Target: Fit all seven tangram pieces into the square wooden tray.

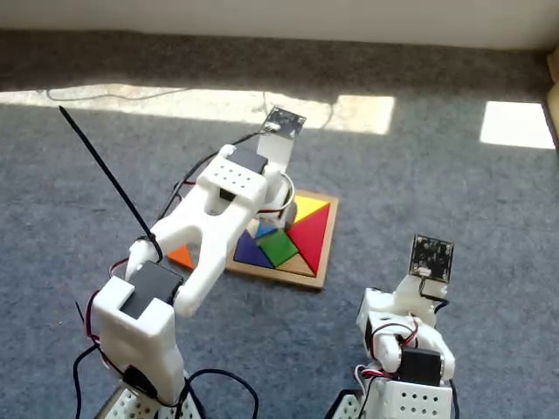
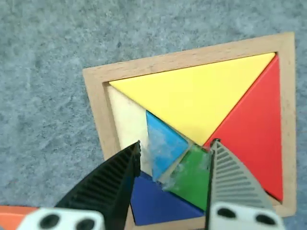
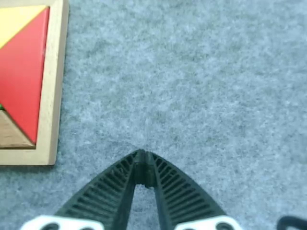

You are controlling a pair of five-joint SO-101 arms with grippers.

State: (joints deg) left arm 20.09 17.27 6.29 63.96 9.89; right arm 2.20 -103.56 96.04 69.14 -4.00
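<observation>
The square wooden tray (image 1: 281,277) lies mid-carpet with a yellow triangle (image 2: 196,100), a red triangle (image 2: 252,134), a light blue triangle (image 2: 163,143), a green square (image 2: 192,177) and a dark blue piece (image 2: 153,203) in it. A tan piece (image 3: 12,132) fills one corner. A bare pale slot (image 2: 125,122) runs along one tray wall. An orange piece (image 1: 181,256) lies on the carpet just outside the tray. My left gripper (image 2: 175,146) hangs open over the light blue triangle and the green square. My right gripper (image 3: 144,155) is shut and empty over carpet, beside the tray's corner (image 3: 53,143).
Grey carpet surrounds the tray (image 2: 96,110). The left arm (image 1: 218,218) stretches over the tray's near-left side. The right arm (image 1: 406,349) sits folded at the lower right. A thin black rod (image 1: 105,175) slants at the left. Sunlit patches lie at the back.
</observation>
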